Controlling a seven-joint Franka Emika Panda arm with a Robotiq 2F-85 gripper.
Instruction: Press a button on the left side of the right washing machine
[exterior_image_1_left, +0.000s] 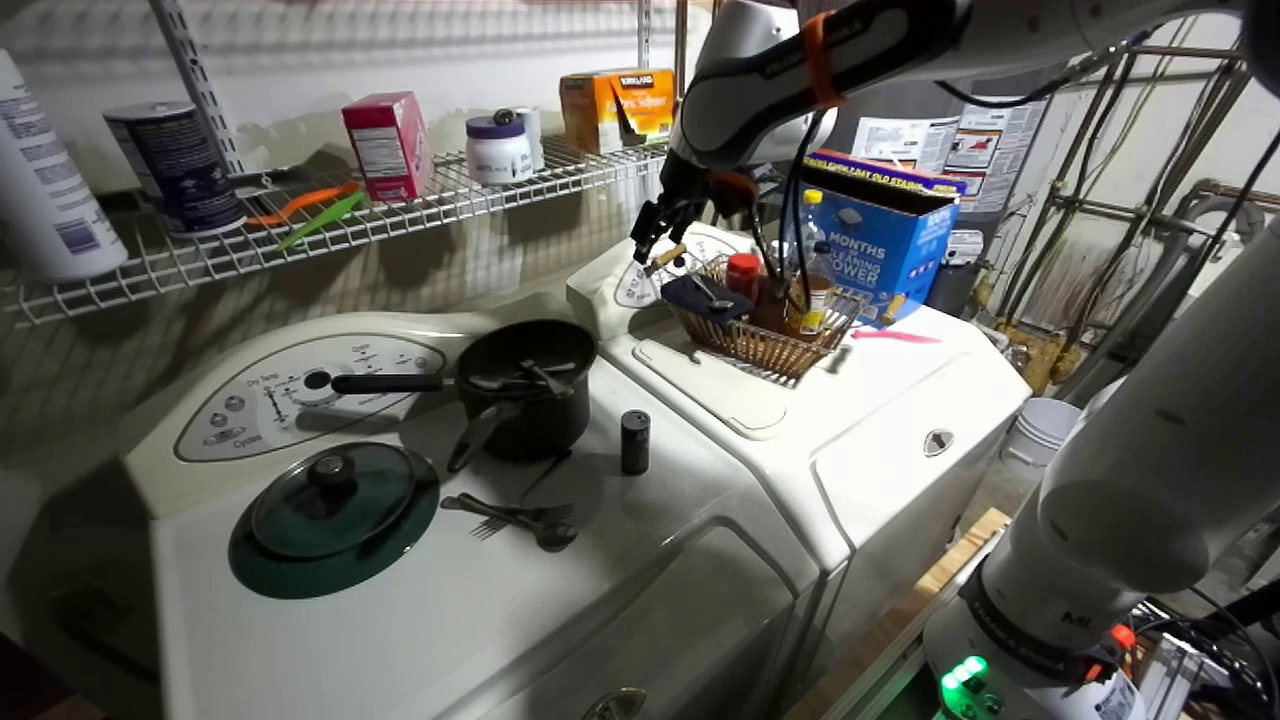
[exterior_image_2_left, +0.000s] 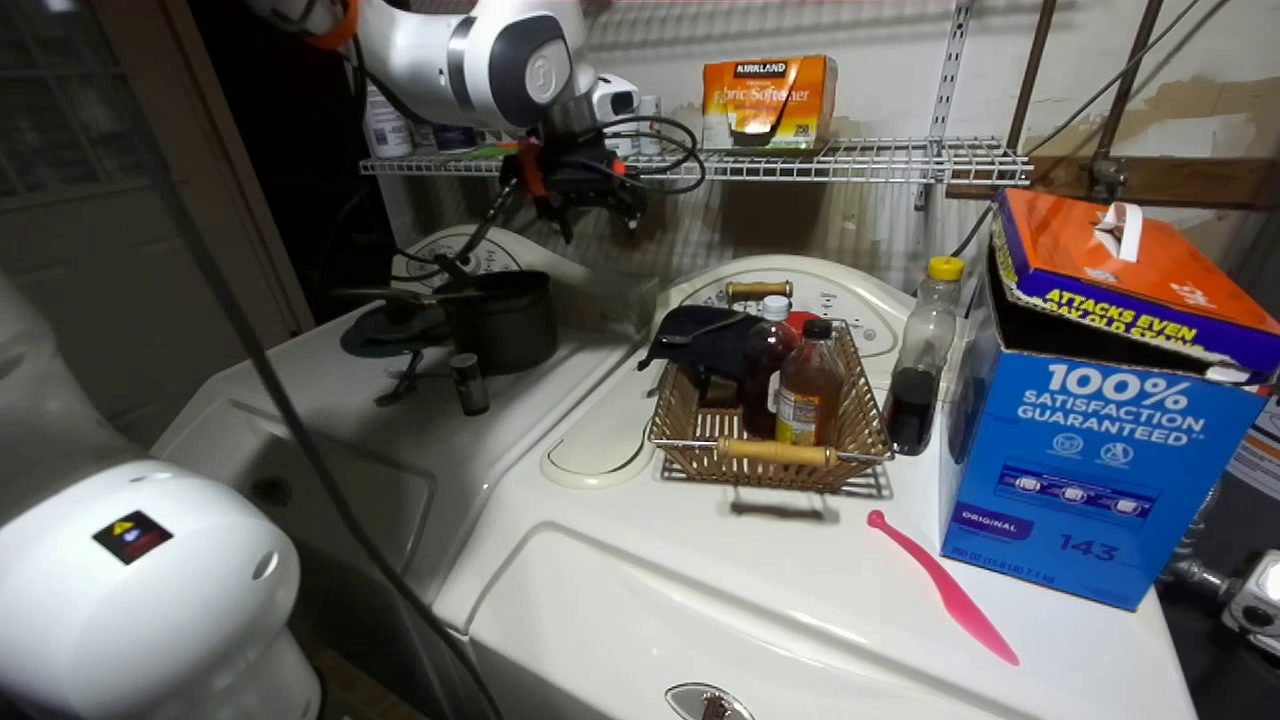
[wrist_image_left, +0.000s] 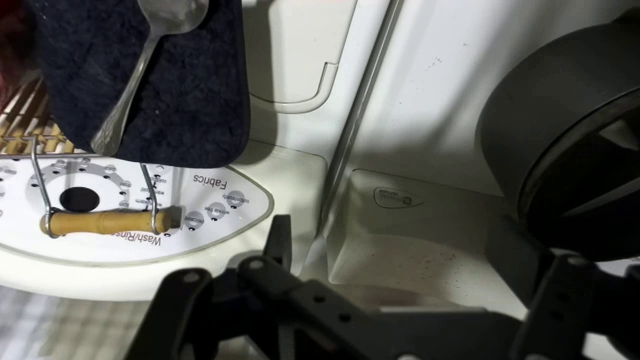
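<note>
Three Fabrics buttons (wrist_image_left: 216, 210) mark the left end of the panel (exterior_image_2_left: 815, 285) on the right washer (exterior_image_1_left: 870, 405), along the back edge of its surface (exterior_image_2_left: 690, 527). None is touched, so lowering and pressing seem left to do. The end effector (exterior_image_2_left: 600, 222), spread wide and holding nothing, points down above the back left corner; the arm (exterior_image_1_left: 740, 110) arches over from beyond the front edge.

Right washing machine (exterior_image_2_left: 770, 590) is showing white, its panel (wrist_image_left: 187, 192) carrying grey discs and dark lettering. Gripper (wrist_image_left: 397, 247) is reading black; basket (exterior_image_1_left: 745, 345) is displaying brown striping; box (exterior_image_2_left: 1090, 480) is showing blue, with orange and purple above; lid (exterior_image_1_left: 340, 525) is registering dark green.
</note>
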